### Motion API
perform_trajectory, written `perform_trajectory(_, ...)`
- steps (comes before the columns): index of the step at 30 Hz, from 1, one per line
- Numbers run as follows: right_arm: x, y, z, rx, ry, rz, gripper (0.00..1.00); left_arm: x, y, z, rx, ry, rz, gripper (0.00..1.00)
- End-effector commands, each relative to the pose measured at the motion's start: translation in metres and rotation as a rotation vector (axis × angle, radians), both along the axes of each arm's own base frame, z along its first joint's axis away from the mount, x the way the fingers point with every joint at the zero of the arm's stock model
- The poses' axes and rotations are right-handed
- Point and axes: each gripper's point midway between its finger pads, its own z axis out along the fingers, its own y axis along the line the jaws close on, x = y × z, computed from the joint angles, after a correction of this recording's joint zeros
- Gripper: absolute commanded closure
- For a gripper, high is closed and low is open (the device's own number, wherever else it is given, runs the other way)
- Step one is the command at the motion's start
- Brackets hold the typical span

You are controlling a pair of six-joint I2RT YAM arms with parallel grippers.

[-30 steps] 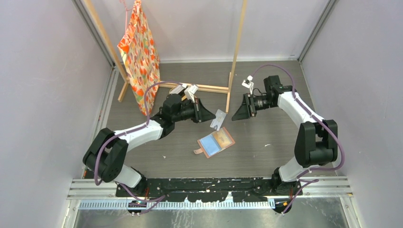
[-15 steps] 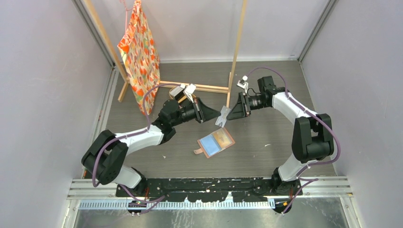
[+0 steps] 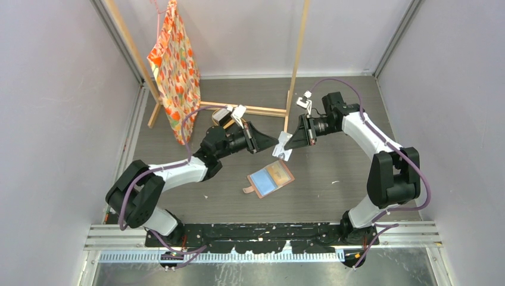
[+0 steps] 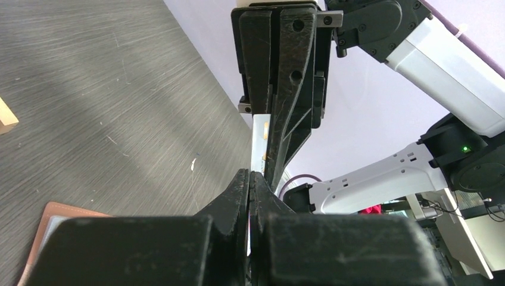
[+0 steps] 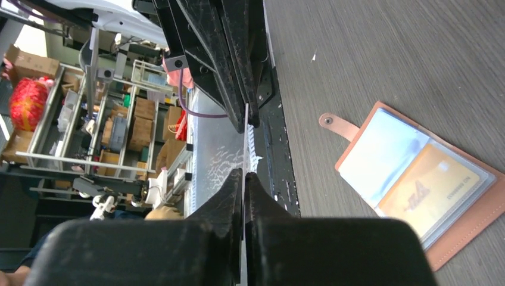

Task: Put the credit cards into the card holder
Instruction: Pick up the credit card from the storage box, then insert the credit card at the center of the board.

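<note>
The left gripper (image 3: 273, 142) and right gripper (image 3: 291, 141) each pinch opposite ends of one card (image 3: 282, 147), near the open wallet (image 3: 271, 178).

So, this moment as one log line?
left gripper: shut on thin grey-white plastic card | right gripper: shut on same card | salmon-brown leather card holder: lying open

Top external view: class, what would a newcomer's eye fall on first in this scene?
At the centre, the two arms meet tip to tip in mid-air: the left gripper and the right gripper both pinch one pale credit card. Just nearer the bases, the salmon-brown card holder lies open on the table. At far left, a bright orange patterned bag hangs from a wooden rack.
</note>
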Motion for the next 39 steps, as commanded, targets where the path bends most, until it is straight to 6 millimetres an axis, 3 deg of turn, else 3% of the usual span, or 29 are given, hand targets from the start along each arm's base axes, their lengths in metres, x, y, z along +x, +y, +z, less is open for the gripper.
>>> perform_trajectory(1, -0.006, 0.0, 0.011, 0.018, -0.046, 0.024, 0.99, 0.0, 0.0, 0.01, -0.031, -0.048, 0.011, 1.0)
perform_trajectory(2, -0.005, 0.0, 0.01, 0.009, -0.052, 0.021, 0.99, 0.0, 0.001, 0.01, -0.023, -0.051, 0.01, 0.95)
perform_trajectory(6, -0.003, -0.003, 0.002, -0.044, -0.07, 0.008, 0.99, -0.004, 0.018, 0.006, 0.035, -0.058, 0.018, 0.39)
perform_trajectory(8, -0.005, -0.006, -0.001, -0.071, -0.116, 0.011, 0.99, -0.011, 0.031, 0.002, 0.061, -0.075, 0.017, 0.17)
perform_trajectory(11, -0.012, -0.008, -0.005, -0.097, -0.164, 0.042, 0.99, -0.032, 0.041, 0.003, 0.103, -0.128, -0.056, 0.01)
perform_trajectory(16, -0.03, 0.002, -0.017, -0.157, -0.217, 0.148, 0.99, -0.057, 0.043, -0.008, 0.169, -0.134, -0.191, 0.0)
perform_trajectory(24, -0.044, 0.009, -0.025, -0.167, -0.222, 0.245, 0.99, -0.06, 0.032, -0.022, 0.178, -0.121, -0.238, 0.05)
perform_trajectory(33, -0.045, 0.011, -0.03, -0.175, -0.212, 0.268, 0.98, -0.061, 0.009, -0.026, 0.109, -0.087, -0.299, 0.36)
perform_trajectory(39, -0.045, 0.011, -0.032, -0.178, -0.209, 0.274, 0.97, -0.061, -0.003, -0.026, 0.064, -0.066, -0.326, 0.45)
